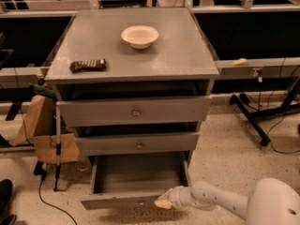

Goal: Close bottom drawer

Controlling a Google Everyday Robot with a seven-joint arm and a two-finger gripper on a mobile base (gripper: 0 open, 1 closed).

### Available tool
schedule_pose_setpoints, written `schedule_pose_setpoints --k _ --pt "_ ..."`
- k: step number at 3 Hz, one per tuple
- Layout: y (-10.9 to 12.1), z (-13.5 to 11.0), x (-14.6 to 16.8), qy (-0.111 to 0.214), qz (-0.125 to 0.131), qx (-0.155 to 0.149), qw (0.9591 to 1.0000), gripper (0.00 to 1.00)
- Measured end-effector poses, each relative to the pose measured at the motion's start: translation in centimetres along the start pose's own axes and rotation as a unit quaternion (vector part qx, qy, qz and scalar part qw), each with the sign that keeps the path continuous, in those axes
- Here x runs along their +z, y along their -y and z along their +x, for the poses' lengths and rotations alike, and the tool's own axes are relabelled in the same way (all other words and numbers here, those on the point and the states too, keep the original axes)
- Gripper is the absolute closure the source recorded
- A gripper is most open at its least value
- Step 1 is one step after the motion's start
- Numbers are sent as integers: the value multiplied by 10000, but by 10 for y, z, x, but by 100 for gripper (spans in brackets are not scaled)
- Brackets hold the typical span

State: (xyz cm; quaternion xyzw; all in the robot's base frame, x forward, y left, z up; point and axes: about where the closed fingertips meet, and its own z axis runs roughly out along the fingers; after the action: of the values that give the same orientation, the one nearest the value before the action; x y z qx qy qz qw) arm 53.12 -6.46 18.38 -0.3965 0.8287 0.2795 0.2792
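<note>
While the bottom drawer (117, 200) of the grey cabinet (187, 60) stands pulled well out at floor level, its shallow plank box shows only a bare grey floor, and its slim front panel runs along the lower edge of the view. At the right end of that panel sits the gripper (164, 202), a cream-coloured tip on a white arm (213, 198) that reaches in from the robot's rounded white body (274, 205) at the lower right; the tip appears to touch the panel, and whether it is released or clenched cannot be told. Above the bottom drawer, 2 further drawers are seen: the middle drawer (138, 144) and the taller top drawer (136, 110), each with 1 round knob and each slightly proud of the frame, so that their contents are hidden. On the cabinet top rest 1 pale bowl (139, 35), whose inside shows only its own pale surface, and, near the left front corner and well apart from it, 1 dark wrapped bar (87, 65) whose lettering is unreadable. Beside the cabinet's left side leans a brown paper bag (37, 121), partly hidden by a thin pole (58, 139). The bottom drawer's small knob is hard to make out, and the robot's body is cut off by the frame.
</note>
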Motion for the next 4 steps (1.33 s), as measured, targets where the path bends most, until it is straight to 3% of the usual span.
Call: schedule_pose_setpoints --k 1,3,4 --pt "-2 -1 1 -6 0 -22 10000 0" --pt "-2 -6 4 -37 -10 -5 10000 0" --pt "3 -12 8 -69 2 -35 10000 27"
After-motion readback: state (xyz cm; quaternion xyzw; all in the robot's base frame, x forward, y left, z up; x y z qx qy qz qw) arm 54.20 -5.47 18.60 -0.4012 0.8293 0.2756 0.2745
